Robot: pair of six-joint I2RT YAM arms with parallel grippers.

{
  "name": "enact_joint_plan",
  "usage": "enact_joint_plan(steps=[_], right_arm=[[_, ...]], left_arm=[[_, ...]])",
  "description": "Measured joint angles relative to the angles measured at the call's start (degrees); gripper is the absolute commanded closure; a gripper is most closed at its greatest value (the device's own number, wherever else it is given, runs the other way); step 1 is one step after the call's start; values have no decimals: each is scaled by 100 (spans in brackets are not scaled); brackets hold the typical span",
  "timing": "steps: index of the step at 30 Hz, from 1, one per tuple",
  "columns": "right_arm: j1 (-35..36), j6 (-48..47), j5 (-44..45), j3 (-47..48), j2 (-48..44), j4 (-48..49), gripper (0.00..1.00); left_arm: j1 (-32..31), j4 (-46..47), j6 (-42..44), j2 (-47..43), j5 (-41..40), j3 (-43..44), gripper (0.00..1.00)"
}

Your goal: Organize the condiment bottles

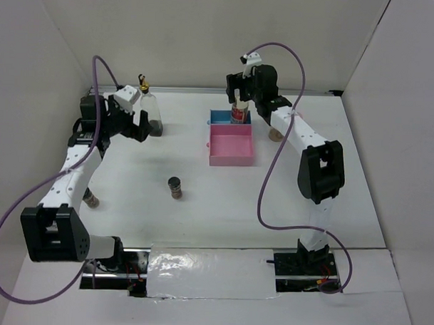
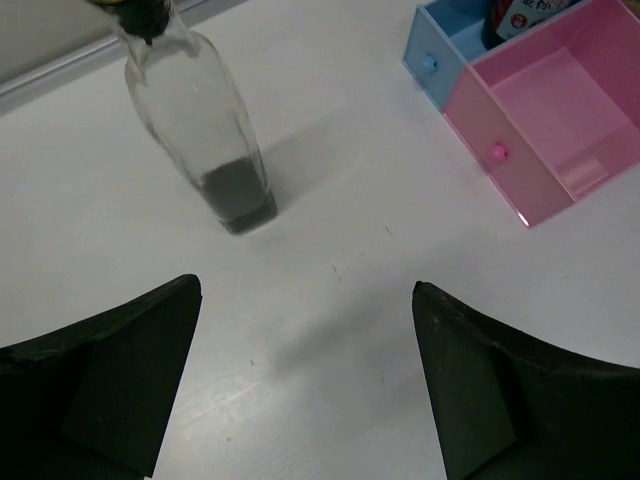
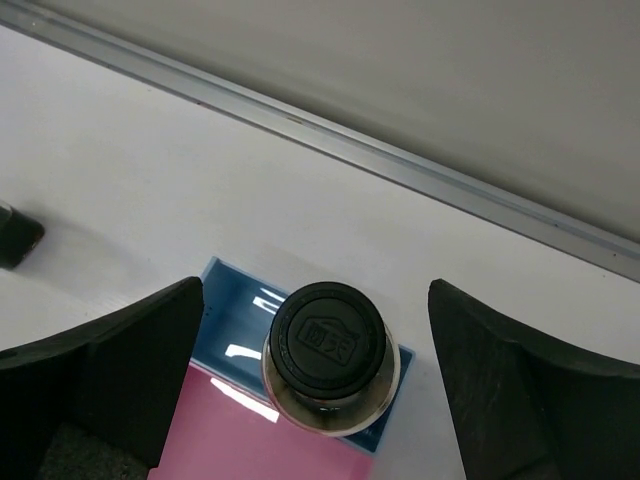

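A tall clear bottle with a gold-black pourer (image 1: 152, 112) stands at the back left, a little dark liquid at its base (image 2: 205, 140). My left gripper (image 1: 140, 128) is open and empty (image 2: 306, 292), just short of it and not touching. A black-capped bottle with a red label (image 1: 238, 110) stands in the blue tray (image 1: 220, 118). My right gripper (image 1: 241, 90) is open above it, its fingers either side of the cap (image 3: 330, 338) and clear of it. A small dark-lidded jar (image 1: 175, 187) stands mid-table. Another jar (image 1: 92, 199) shows beside the left arm.
A pink tray (image 1: 232, 146) sits against the blue one's near side, and both show in the left wrist view (image 2: 560, 120). A small tan object (image 1: 275, 134) lies partly hidden behind the right arm. White walls close off the back and sides.
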Motion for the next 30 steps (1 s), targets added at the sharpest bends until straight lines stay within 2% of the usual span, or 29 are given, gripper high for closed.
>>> enact_joint_plan(steps=[6, 12, 19, 25, 27, 28, 30], right_arm=[[31, 94, 109, 0, -4, -26, 0], [76, 109, 210, -92, -116, -66, 0], [96, 90, 293, -262, -354, -70, 0], [96, 31, 367, -345, -549, -105, 0], [96, 17, 400, -365, -623, -109, 0], [96, 17, 420, -365, -656, -103, 0], [94, 17, 435, -400, -726, -94, 0]], left_arm=[[-339, 402, -131, 1078, -632, 929, 1], [-334, 334, -350, 2247, -1300, 2459, 1], [-444, 282, -402, 2699, -1478, 2990, 1], [-481, 210, -402, 2820, -1502, 3025, 16], [-481, 229, -376, 2820, -1534, 3025, 25], [-481, 238, -385, 2820, -1552, 3025, 34], [-481, 238, -378, 2820, -1585, 3025, 44]])
